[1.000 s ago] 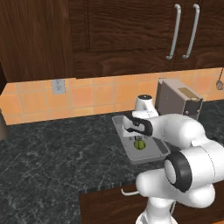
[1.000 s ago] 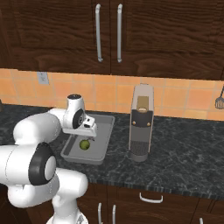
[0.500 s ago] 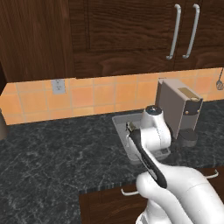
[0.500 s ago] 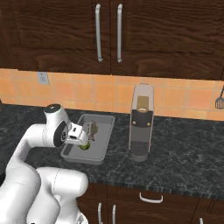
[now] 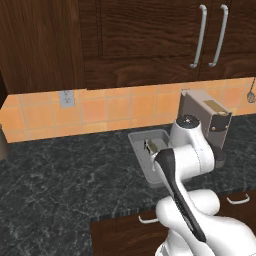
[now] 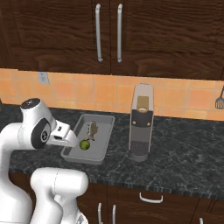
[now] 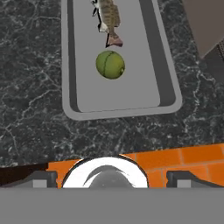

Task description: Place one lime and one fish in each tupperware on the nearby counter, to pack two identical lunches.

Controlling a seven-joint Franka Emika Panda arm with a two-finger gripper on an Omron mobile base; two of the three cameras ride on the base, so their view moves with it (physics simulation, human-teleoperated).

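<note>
A dark marbled stone surface [image 6: 183, 153] runs below an orange tiled backsplash [image 6: 109, 94] and dark wooden cabinets [image 6: 144, 30]. The fingers [image 7: 112, 174] stand spread wide and hold nothing; one tip [image 7: 41, 178] sits at each lower corner of the hand view. They are raised above the surface, clear of all items. Directly ahead of the fingers lies a light-grey tupperware [image 7: 168, 83], flat on the surface. Inside it, the lime [image 7: 110, 64] rests nearest the fingers, roughly mid-tray. The fish [image 7: 108, 19] lies just beyond the lime, its tail close to the fruit; contact between them cannot be determined. In the right base view, the tupperware [image 6: 103, 146] holds the lime [image 6: 85, 145] and the fish [image 6: 92, 129], with a silver appliance [image 6: 141, 122] standing just beside the tray on the side away from the arm.
</note>
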